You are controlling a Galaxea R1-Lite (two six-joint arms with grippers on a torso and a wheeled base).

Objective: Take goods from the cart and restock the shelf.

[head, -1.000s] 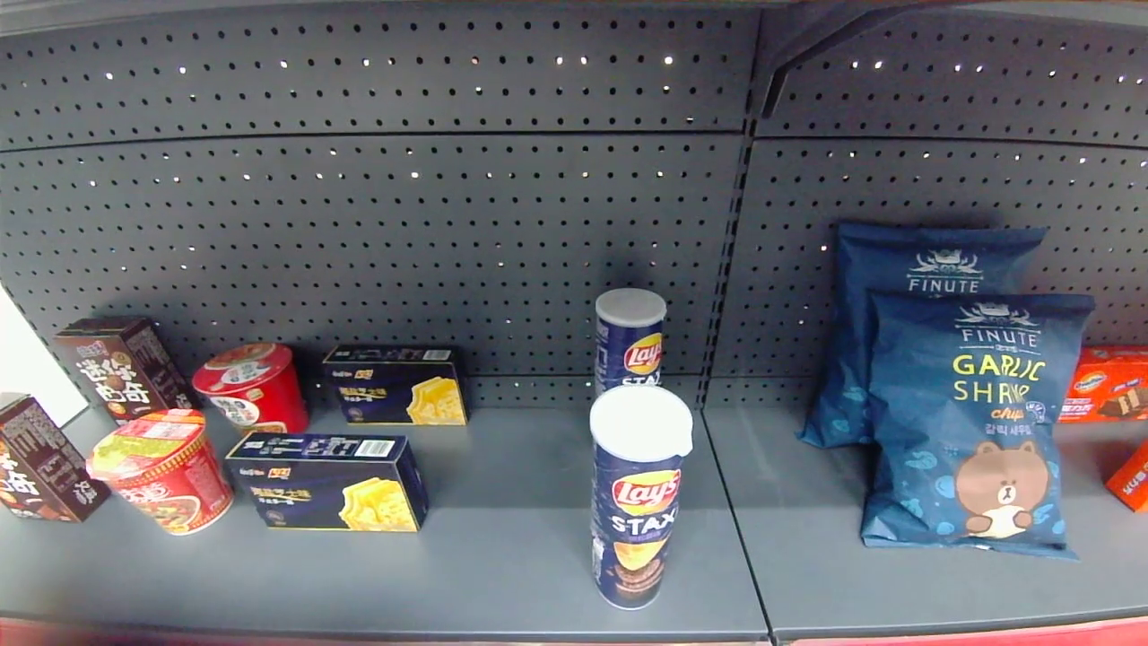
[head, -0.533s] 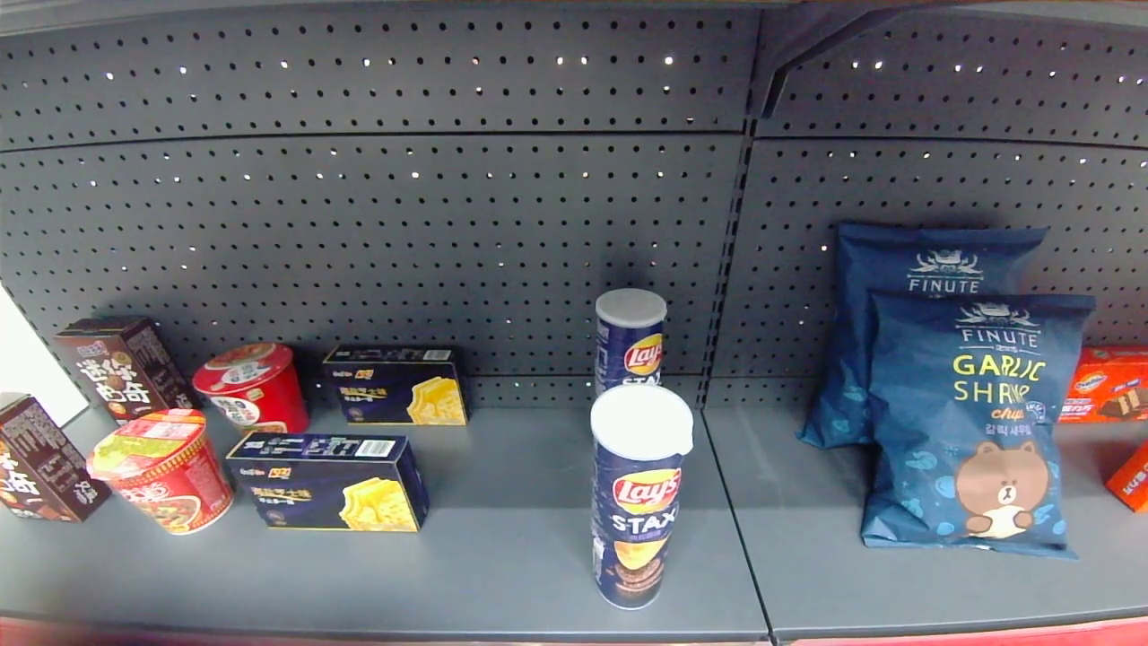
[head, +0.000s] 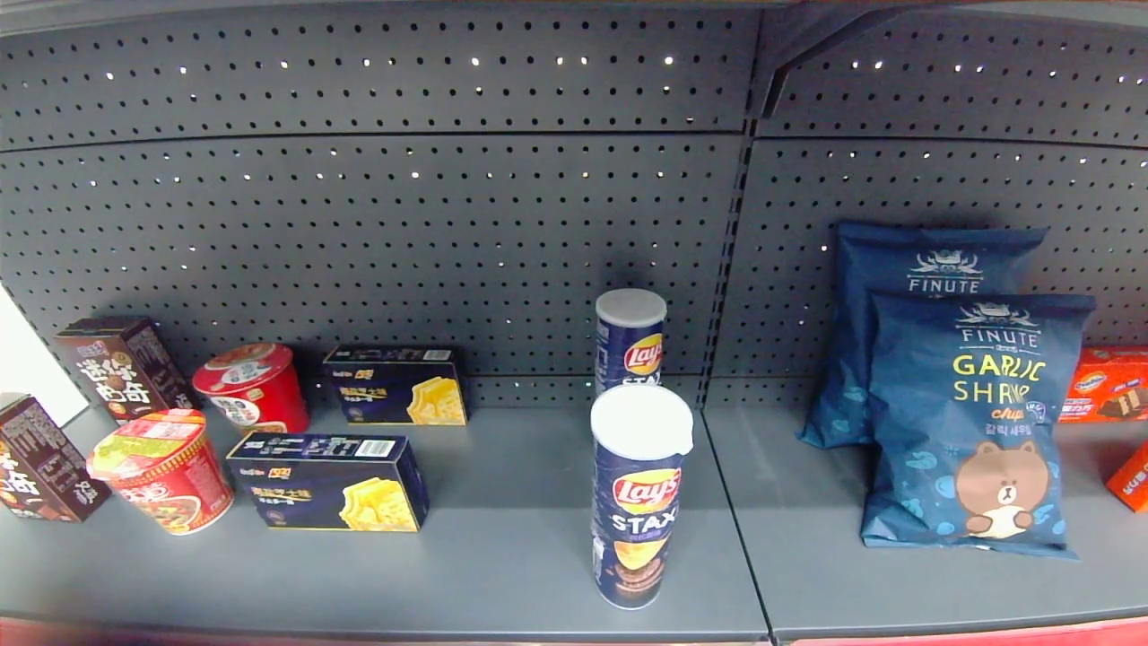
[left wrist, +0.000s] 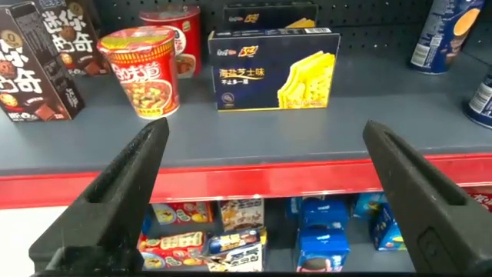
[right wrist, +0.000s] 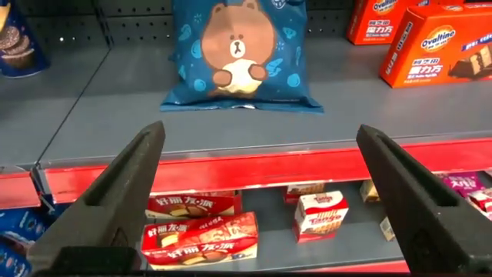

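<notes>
The grey shelf (head: 502,538) carries two dark blue chip cans, one at the front (head: 639,498) and one behind it (head: 630,339). Left of them lie two navy cracker boxes (head: 330,483), two red noodle cups (head: 166,471) and brown boxes (head: 40,462). Two blue chip bags (head: 973,422) lean at the right. My left gripper (left wrist: 265,146) hangs open in front of the shelf edge, facing the front cracker box (left wrist: 274,69) and a noodle cup (left wrist: 142,71). My right gripper (right wrist: 257,146) is open and holds nothing, facing the bear bag (right wrist: 240,54).
Orange boxes (head: 1108,386) stand at the far right of the shelf, also seen as orange boxes (right wrist: 442,42) in the right wrist view. A red shelf lip (left wrist: 254,181) runs along the front. A lower shelf holds more snack packs (right wrist: 204,231). Perforated back panel (head: 404,206) behind.
</notes>
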